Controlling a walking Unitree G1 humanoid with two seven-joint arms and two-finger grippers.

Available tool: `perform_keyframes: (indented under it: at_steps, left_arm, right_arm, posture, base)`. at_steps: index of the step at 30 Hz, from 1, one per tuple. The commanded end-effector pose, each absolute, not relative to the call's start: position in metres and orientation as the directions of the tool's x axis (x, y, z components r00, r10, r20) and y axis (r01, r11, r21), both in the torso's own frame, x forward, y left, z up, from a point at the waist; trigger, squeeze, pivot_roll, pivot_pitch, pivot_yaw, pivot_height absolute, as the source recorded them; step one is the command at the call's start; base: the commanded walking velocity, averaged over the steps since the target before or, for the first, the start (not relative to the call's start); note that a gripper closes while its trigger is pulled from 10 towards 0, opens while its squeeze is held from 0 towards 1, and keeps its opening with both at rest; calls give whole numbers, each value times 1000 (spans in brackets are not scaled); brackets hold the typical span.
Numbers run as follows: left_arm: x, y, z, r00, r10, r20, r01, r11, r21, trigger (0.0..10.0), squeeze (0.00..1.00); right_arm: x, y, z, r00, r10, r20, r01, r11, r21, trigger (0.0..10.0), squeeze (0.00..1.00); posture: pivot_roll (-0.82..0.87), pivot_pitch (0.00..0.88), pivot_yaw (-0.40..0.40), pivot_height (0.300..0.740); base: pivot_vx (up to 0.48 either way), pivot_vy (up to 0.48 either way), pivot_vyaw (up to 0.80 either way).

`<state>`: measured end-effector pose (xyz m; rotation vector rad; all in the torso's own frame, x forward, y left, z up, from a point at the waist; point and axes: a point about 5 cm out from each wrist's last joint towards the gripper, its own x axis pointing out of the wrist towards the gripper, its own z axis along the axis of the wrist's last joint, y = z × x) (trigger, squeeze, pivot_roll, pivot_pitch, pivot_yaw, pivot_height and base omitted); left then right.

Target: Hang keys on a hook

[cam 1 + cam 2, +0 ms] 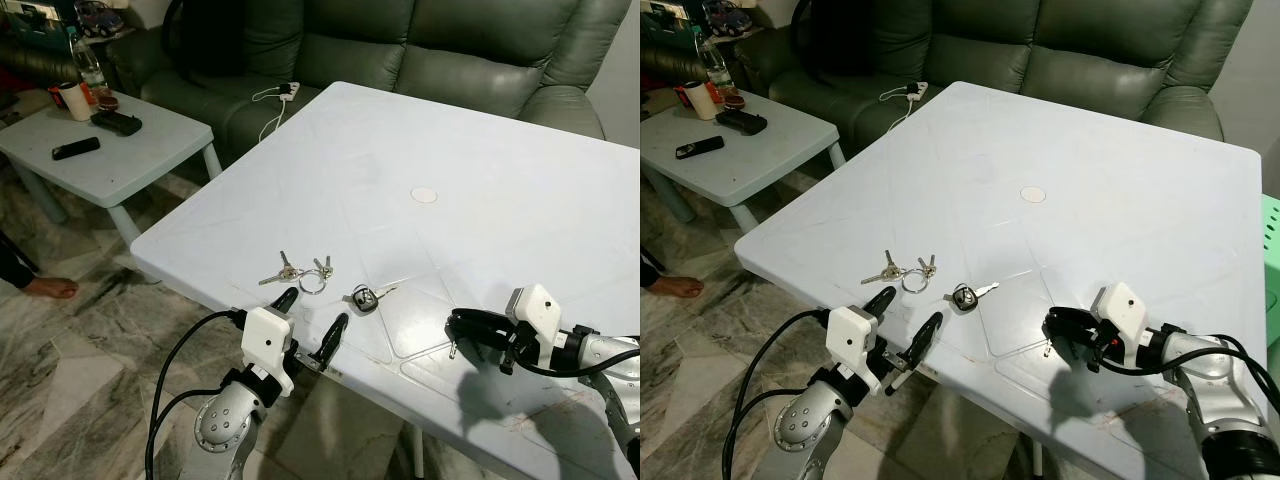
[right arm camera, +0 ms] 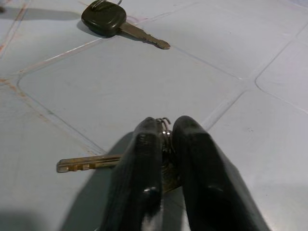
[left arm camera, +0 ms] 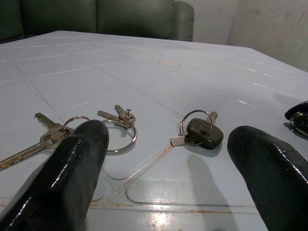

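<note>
A bunch of silver keys on a ring (image 1: 300, 272) lies near the front edge of the white table (image 1: 440, 150). A black-headed key (image 1: 365, 298) lies just to its right. My left gripper (image 1: 316, 306) hovers open at the table's front edge, with both sets of keys a little beyond its fingertips; in the left wrist view the key bunch (image 3: 86, 132) lies behind the left finger and the black-headed key (image 3: 202, 132) between the fingers (image 3: 72, 168). My right gripper (image 1: 462, 326) is low over the table on the right, shut on a brass key (image 2: 86, 165) and its small ring.
A green sofa (image 1: 430, 50) runs behind the table, with a white power strip and cable (image 1: 285, 93) on its seat. A low side table (image 1: 110, 150) at the left holds remotes, a bottle and a cup. A person's foot (image 1: 48, 288) rests on the marble floor.
</note>
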<state>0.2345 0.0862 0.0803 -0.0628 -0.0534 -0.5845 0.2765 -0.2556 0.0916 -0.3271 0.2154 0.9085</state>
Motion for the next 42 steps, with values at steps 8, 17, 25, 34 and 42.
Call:
perform_keyframes:
  at_steps: [8, 17, 25, 34, 42]
  left_arm:
    - [234, 85, 83, 824, -561, 77, 565, 825, -36, 10000, 0]
    - [235, 83, 83, 821, -565, 79, 569, 821, -38, 10000, 0]
    - [235, 83, 84, 819, -568, 82, 572, 819, -39, 10000, 0]
    - [235, 83, 84, 820, -566, 82, 570, 821, -38, 10000, 0]
    - [234, 83, 84, 820, -566, 83, 570, 821, -40, 10000, 0]
  right_arm:
    - [278, -263, 94, 619, 717, -320, -784, 588, -198, 10000, 0]
    - [278, -266, 98, 625, 727, -284, -779, 603, -171, 10000, 0]
    - [277, -268, 97, 630, 723, -283, -775, 606, -179, 10000, 0]
    - [275, -268, 95, 618, 729, -293, -784, 596, -173, 0, 0]
    - [275, -269, 95, 621, 725, -298, -783, 594, -185, 0, 0]
  posture:
    - [-69, 67, -15, 721]
    - [-74, 60, -10, 721]
    - [-75, 65, -9, 721]
    - [-75, 69, -8, 721]
    - [-75, 70, -10, 721]
  base:
    - [0, 0, 0]
    - [0, 0, 0]
    - [0, 0, 0]
    - [0, 0, 0]
    - [0, 0, 0]
